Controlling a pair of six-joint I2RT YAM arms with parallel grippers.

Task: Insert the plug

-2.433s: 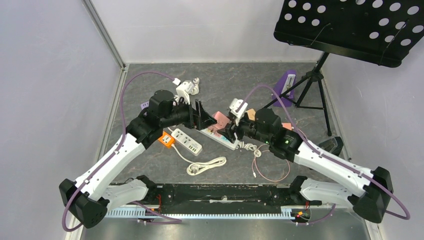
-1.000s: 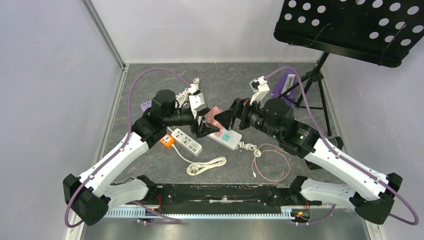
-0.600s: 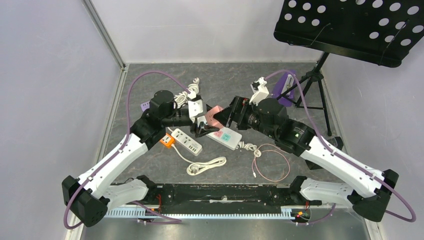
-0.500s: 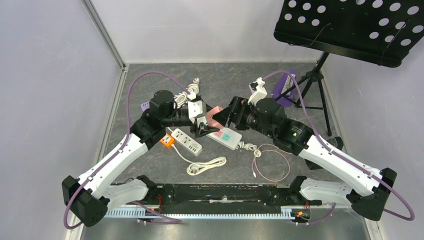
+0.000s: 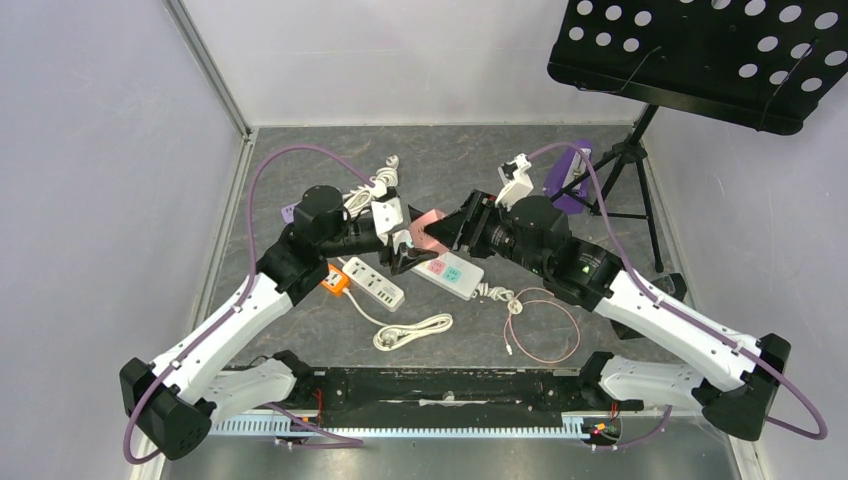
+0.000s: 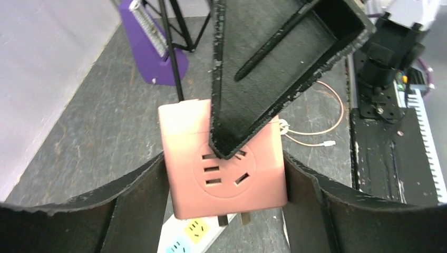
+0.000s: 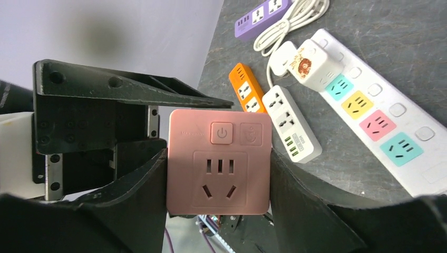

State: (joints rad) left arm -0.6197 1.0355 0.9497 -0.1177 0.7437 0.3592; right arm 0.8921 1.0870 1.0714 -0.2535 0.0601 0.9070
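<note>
Grey, marbled tabletop (image 5: 520,160) fills the bay, with pale walls around it and a black perforated music stand (image 5: 700,50) cut off by the upper right corner of the top view. We see the pink plug cube (image 5: 432,226) raised off the table between the two arms, and the white power strip (image 5: 455,275) shows just beneath it in the left wrist view. The left gripper (image 6: 224,182) is opening its jaws at the cube's two sides, and the right gripper (image 7: 219,179) clamps it from the opposite direction. From above, the crowded black fingers hide where they meet the cube. In the left wrist view one right finger (image 6: 263,68) covers part of the cube's upper face. Its metal prongs (image 6: 243,216) stick out of the lower edge, pointing down toward the strip. One socket face looks into each wrist camera (the cube is about as wide as tall, so we find no long axis).
</note>
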